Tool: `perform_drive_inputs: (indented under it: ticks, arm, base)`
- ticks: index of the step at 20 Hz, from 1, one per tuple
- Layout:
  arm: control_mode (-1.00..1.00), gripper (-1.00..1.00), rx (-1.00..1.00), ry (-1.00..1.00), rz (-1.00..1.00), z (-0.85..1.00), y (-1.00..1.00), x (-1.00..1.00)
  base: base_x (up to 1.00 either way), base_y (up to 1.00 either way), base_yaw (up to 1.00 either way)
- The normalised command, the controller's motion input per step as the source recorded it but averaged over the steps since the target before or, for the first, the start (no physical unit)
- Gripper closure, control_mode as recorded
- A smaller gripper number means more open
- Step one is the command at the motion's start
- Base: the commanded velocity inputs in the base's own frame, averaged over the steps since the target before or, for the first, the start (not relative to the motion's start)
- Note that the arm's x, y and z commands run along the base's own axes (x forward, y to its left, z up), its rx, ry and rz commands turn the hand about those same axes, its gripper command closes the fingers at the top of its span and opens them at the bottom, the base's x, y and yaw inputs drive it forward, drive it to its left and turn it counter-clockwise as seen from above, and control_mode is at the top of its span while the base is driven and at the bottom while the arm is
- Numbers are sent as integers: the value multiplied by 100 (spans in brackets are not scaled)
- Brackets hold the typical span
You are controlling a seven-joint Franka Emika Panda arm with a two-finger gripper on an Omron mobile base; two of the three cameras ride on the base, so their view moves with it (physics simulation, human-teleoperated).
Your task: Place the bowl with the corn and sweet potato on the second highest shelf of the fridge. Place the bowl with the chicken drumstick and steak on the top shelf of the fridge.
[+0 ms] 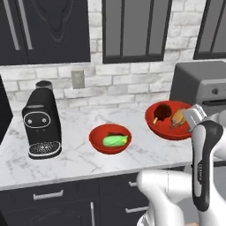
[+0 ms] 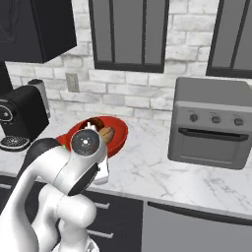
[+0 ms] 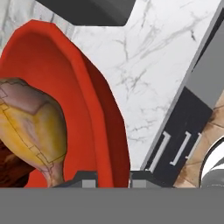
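The red bowl with the chicken drumstick and steak [image 1: 163, 126] is held tilted above the right of the marble counter [image 1: 79, 159]. The tan drumstick [image 1: 178, 118] lies next to the dark steak [image 1: 162, 112]. My gripper [image 1: 191, 120] grips the bowl's near right rim. In the hand view its fingertips [image 3: 87, 180] straddle the red rim [image 3: 109, 131], with the drumstick [image 3: 30, 127] just inside. The bowl with the corn and sweet potato [image 1: 110, 138] rests to the left, holding the green corn [image 1: 114, 141] and a dark chunk [image 1: 115, 133]. The fridge's dark edge is in view at the far left.
A black coffee machine [image 1: 40, 126] stands at the counter's left. A grey toaster oven [image 2: 211, 123] sits on the right, close to the held bowl. Dark cabinets hang above, and dark drawers [image 1: 48, 198] run below the counter edge.
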Motion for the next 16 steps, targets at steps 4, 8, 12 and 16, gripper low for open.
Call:
perform_drive_inputs:
  ticks: [4, 8, 12, 16]
  arm:
    - [100, 100, 0, 0, 0, 0, 0, 0]
    - [100, 100, 0, 0, 0, 0, 0, 0]
    - [100, 100, 0, 0, 0, 0, 0, 0]
    - [100, 100, 0, 0, 0, 0, 0, 0]
  base:
    - [-39, 14, 39]
    - [-40, 9, 46]
    - [-28, 11, 52]
    - [-19, 18, 51]
